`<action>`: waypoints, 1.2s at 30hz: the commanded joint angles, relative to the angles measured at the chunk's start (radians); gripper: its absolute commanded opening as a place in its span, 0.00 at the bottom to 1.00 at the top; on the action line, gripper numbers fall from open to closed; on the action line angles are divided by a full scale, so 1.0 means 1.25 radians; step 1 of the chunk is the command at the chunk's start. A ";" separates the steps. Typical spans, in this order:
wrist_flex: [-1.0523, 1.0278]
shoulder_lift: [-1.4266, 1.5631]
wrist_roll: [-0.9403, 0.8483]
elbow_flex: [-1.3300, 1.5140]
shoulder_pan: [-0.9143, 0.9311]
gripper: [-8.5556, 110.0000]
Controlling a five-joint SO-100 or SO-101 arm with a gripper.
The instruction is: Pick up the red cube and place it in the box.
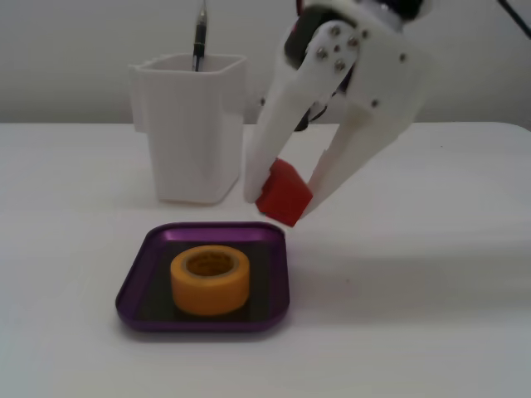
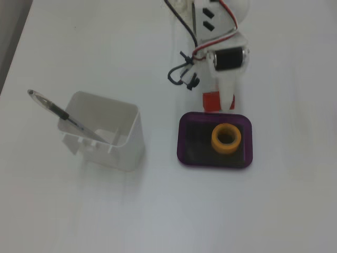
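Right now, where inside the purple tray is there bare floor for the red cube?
The purple tray has bare floor on its left half in the top-down fixed view, toward the white cup. The right half is crowded by the yellow tape roll. The end effector holds the red cube at the tray's rim.

A purple tray (image 1: 141, 278) lies on a white table (image 1: 431, 315). A yellow tape roll (image 1: 210, 280) stands on the tray floor and fills much of it in a fixed view; in a fixed view from above, the roll (image 2: 226, 138) sits toward the right half, leaving bare dark floor on the left. Behind the tray, in a fixed view, a tall white cup (image 1: 195, 133) with a pen (image 1: 200, 37) sticking up blocks the back left. From above, the cup (image 2: 113, 132) stands apart from the tray (image 2: 184, 153), with open table between them. The table to the front and right of the tray is bare.
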State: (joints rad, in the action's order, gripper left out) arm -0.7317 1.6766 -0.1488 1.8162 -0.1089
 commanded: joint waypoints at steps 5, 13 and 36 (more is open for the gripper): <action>0.011 -0.155 0.002 -0.173 0.050 0.07; 0.017 -0.242 0.002 -0.225 0.079 0.07; 0.032 -0.279 0.002 -0.212 0.077 0.15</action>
State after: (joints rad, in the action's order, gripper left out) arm -0.6811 1.3116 -0.1473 1.5616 -0.0123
